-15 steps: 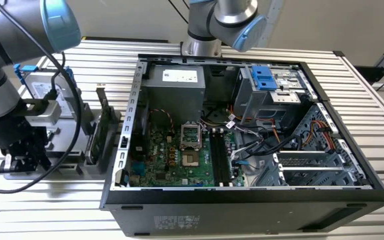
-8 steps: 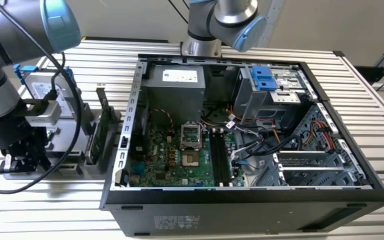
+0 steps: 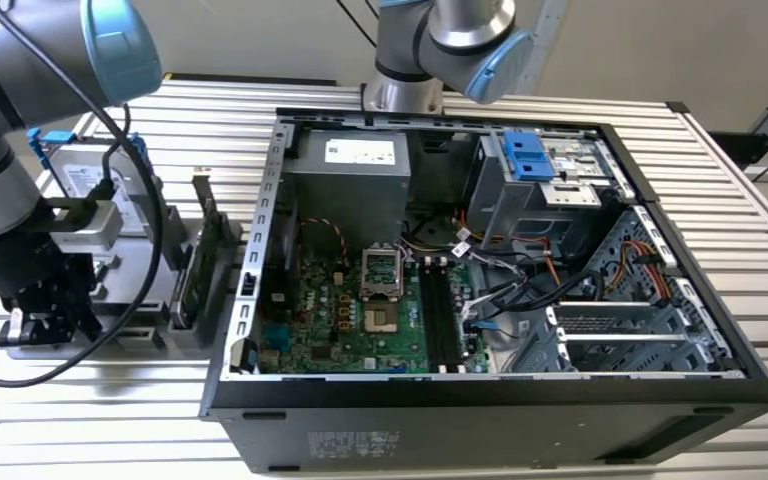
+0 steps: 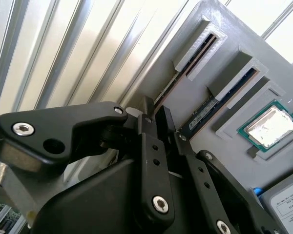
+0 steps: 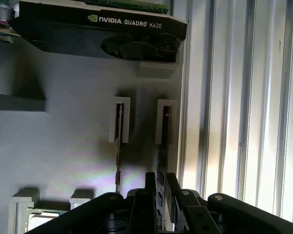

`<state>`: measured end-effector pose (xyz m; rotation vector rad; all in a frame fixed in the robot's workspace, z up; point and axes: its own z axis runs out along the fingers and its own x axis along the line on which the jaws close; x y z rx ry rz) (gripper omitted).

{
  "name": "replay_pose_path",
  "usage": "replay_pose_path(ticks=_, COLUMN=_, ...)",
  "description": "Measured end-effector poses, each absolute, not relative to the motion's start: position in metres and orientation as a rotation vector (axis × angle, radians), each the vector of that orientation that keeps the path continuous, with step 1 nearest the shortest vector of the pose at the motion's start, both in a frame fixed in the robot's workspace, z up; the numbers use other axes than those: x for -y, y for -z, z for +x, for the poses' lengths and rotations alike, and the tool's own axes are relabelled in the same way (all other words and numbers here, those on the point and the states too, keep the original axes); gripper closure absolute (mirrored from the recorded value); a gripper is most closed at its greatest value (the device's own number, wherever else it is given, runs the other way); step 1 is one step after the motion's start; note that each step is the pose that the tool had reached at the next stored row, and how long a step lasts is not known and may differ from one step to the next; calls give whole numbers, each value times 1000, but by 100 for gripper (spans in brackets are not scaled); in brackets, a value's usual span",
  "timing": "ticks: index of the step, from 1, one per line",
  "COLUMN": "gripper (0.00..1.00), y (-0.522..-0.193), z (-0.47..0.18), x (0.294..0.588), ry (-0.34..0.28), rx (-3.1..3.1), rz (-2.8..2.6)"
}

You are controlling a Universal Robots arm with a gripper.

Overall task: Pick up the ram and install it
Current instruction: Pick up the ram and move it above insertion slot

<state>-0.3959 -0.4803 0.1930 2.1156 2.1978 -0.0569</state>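
The claw stands astride the ram, which sits on edge in the outer slot of the grey holder on the worktop. It is not clamped yet. With an off-centre grip (a second stick stands near), the ram may tilt and jam in its slot.

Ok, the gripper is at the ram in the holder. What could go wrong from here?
The second stick sits in the neighbouring slot, close beside the ram; the gripper could knock it on the way up. The ram stands on edge in narrow slots of the holder, so a tilted lift might jam or bend it.
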Motion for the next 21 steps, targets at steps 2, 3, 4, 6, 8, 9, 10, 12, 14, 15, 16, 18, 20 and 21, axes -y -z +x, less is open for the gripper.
replay_pose_path(ticks=2, gripper=0, y=-193, z=-396, x=480, ry=57, rx=-2198, rz=2116)
replay_pose_path(ticks=3, gripper=0, y=-193, z=-396, x=480, ry=57, rx=-2198, rz=2116)
replay_pose_path(ticks=4, gripper=100, y=-193, z=-396, x=480, ry=57, rx=-2198, rz=2115)
replay_pose_path(ticks=6, gripper=100, y=-193, z=-396, x=480, ry=57, rx=-2198, rz=2116)
replay_pose_path(ticks=8, gripper=100, y=-193, z=-396, x=480, ry=57, rx=-2198, rz=2116)
replay_pose_path(ticks=9, gripper=100, y=-193, z=-396, x=480, ry=57, rx=-2198, rz=2116)
replay_pose_path(ticks=10, gripper=100, y=-193, z=-396, x=480, ry=57, rx=-2198, rz=2116)
replay_pose_path(ticks=12, gripper=100, y=-193, z=-396, x=480, ry=57, rx=-2198, rz=2116)
replay_pose_path(ticks=14, gripper=100, y=-193, z=-396, x=480, ry=57, rx=-2198, rz=2116)
replay_pose_path(ticks=15, gripper=100, y=-193, z=-396, x=480, ry=57, rx=-2198, rz=2116)
replay_pose_path(ticks=16, gripper=100, y=-193, z=-396, x=480, ry=57, rx=-2198, rz=2116)
replay_pose_path(ticks=18, gripper=100, y=-193, z=-396, x=480, ry=57, rx=-2198, rz=2116)
replay_pose_path(ticks=20, gripper=100, y=-193, z=-396, x=480, ry=57, rx=-2198, rz=2116)
replay_pose_path(ticks=21, gripper=100, y=-193, z=-396, x=480, ry=57, rx=-2198, rz=2116)
